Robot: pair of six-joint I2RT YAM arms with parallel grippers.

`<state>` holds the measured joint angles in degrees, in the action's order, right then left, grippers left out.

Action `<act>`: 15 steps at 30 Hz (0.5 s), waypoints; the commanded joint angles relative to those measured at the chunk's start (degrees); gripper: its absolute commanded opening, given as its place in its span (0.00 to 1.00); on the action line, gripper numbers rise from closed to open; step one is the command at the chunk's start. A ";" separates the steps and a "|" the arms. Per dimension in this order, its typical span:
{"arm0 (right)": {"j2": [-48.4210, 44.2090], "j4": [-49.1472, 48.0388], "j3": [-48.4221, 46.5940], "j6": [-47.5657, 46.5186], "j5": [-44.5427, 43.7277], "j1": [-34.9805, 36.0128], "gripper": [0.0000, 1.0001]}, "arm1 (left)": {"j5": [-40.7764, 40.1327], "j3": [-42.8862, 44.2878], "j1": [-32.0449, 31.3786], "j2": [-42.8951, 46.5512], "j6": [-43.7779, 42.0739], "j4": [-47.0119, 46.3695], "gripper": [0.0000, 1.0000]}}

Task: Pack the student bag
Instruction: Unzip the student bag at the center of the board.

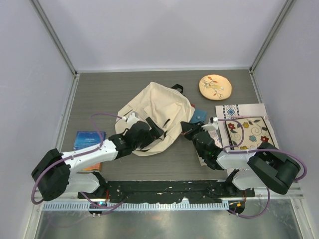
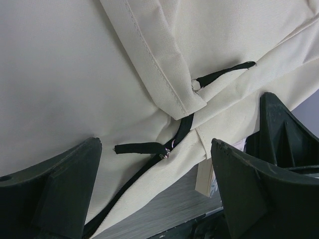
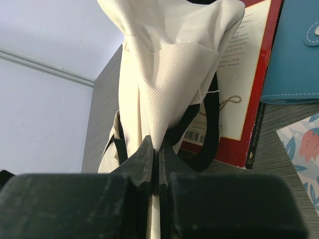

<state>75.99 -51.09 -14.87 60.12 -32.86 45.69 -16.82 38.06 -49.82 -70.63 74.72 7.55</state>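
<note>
At the right wrist alone, right jaws show clenched on student bag [image 3: 169, 74]; left jaws gape.

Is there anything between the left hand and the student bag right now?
Nothing visible stands between them. The left hand is open, with the student bag and its cream fabric directly in front of it and no other object in the gap. The right hand is shut on a fold of the bag.
</note>
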 commanded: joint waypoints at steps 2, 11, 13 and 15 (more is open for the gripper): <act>-1.46 -5.07 -0.60 0.26 -3.97 0.10 0.01 | -0.23 1.40 -1.15 -1.97 3.15 -7.19 0.90; -0.75 -6.21 -0.24 0.62 -3.70 0.19 0.01 | -0.32 -0.71 -2.21 -1.09 4.65 -9.75 0.70; -0.49 -6.21 -0.24 0.70 -3.88 0.10 0.01 | -0.41 -1.15 -2.21 -0.83 4.91 -9.57 0.70; -0.40 -6.39 -0.24 0.70 -3.79 0.10 0.01 | -0.15 -2.11 -2.21 -0.39 5.43 -9.57 0.73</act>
<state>76.01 -51.46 -14.79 60.16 -32.88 45.69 -16.34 37.52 -51.68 -72.82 78.94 0.21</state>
